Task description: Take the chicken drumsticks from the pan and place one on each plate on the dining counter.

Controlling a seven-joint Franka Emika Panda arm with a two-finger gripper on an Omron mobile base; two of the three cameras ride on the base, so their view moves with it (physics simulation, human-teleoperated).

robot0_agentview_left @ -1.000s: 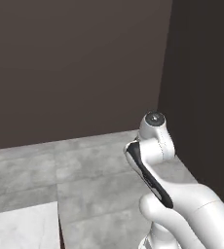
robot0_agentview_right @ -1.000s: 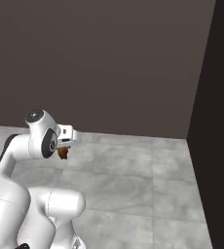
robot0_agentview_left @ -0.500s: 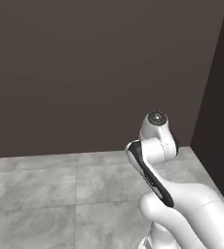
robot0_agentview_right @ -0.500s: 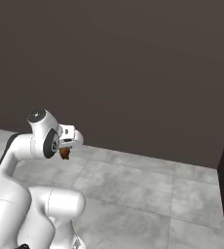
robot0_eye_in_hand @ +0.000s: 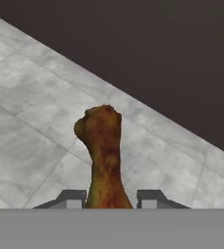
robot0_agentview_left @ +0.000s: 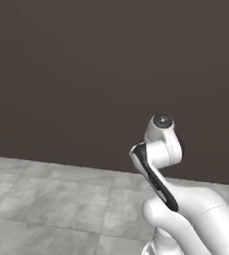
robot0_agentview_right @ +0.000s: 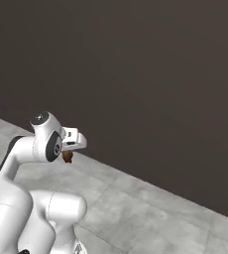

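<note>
Arm pose: the white arm [robot0_agentview_left: 186,209] was folded up over its base, elbow bent, with the wrist joint topmost and the hand pointing forward and down over the grey tiled floor [robot0_agentview_left: 47,209]; in the right base view the hand jutted to the right of the wrist.
Tool: the tool [robot0_eye_in_hand: 111,198] was nearly closed, its two dark finger tips [robot0_eye_in_hand: 70,198] pressed against either side of a chicken drumstick [robot0_eye_in_hand: 103,155].
Drumstick: golden-brown, club-shaped, held by its thick end with the knobby thin end pointing away from the hand; in the right base view it showed as a small brown lump [robot0_agentview_right: 67,157] just beneath the hand, carried in the air above the floor.
Backdrop: a plain dark wall [robot0_agentview_right: 150,74] met the floor ahead of the robot.
Change from a second earlier: the whole picture shifted in both base views, so the camera moved; the wall's corner and darker side panel slid out of frame, while the arm kept the same fold and the tool stayed clamped on the drumstick.
</note>
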